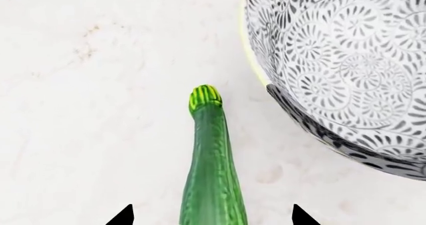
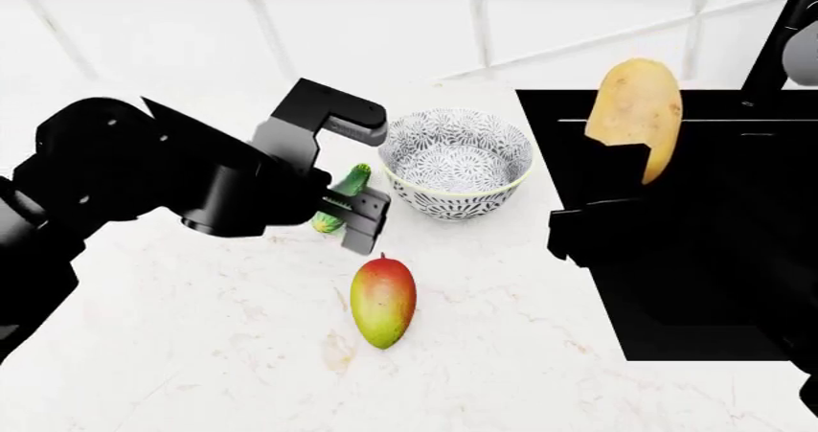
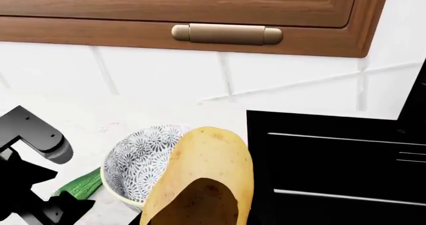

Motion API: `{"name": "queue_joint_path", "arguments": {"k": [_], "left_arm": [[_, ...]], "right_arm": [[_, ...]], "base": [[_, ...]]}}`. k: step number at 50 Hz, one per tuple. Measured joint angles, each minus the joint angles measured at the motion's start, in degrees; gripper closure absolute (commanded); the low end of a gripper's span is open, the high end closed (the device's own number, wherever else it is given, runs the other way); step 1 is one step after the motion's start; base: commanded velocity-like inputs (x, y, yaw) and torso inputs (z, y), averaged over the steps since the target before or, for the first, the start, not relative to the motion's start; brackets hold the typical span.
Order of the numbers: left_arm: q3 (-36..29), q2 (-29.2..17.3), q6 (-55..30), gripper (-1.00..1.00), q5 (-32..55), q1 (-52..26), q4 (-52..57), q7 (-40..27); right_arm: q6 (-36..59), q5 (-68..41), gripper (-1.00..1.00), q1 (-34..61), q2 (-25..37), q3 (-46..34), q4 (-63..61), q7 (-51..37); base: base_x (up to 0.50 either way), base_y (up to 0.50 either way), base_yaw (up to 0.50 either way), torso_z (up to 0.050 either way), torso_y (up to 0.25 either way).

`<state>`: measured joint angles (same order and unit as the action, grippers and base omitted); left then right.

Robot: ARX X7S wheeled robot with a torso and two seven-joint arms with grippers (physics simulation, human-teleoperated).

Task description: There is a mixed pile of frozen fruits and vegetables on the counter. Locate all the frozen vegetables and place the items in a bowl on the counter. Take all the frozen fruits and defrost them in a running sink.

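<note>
Left wrist view: long dark-green cucumber (image 1: 211, 165) lies on white marble surface (image 1: 87, 110), lower centre, between the wide-spread left hand (image 1: 211, 216) tips, long axis running straight ahead; grey-and-white floral bowl (image 1: 346, 70) upper right.

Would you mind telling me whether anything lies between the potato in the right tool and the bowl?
Nothing visible does. The potato is held up beside the bowl, with only bare counter and the sink edge below.

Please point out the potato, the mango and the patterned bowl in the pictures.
potato (image 2: 635, 106): head view, on its tan upper side.
mango (image 2: 382, 301): head view, on the middle of its skin.
bowl (image 1: 300, 60): left wrist view, on its patterned inner wall.
</note>
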<state>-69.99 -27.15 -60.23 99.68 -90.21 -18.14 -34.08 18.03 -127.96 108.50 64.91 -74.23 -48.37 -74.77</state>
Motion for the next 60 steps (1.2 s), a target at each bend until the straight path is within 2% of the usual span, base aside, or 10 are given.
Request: {"name": "queue_joint_path", "arguments": {"k": [35,36,51,60], "left_arm": [[-2.5,1.6,-0.5,-1.0,-2.7,0.8,-1.7,1.1],[-2.5,1.6,-0.5,1.0,-2.7,0.8,-1.7,1.1],[-2.9,1.1,0.0,1.0,-3.7,1.1,-0.7,1.4],[-1.0,-0.9,1.2,1.0,-2.2,0.2,1.3,-1.4]], "right_arm": [[0.1,1.0,1.0,-1.4,-0.1,0.3,0.0,0.4],[0.1,1.0,1.0,-1.4,-0.1,0.3,0.0,0.4],[0.4,0.8,1.0,-1.3,-0.1,0.6,0.0,0.3],[0.7,-0.1,1.0,-0.4,-0.3,1.2,-0.1,-0.3]], "base": [[0.0,0.0,0.0,0.0,0.0],[0.0,0.0,0.0,0.0,0.0],[0.0,0.0,0.0,0.0,0.0],[0.0,0.0,0.0,0.0,0.0]]}}
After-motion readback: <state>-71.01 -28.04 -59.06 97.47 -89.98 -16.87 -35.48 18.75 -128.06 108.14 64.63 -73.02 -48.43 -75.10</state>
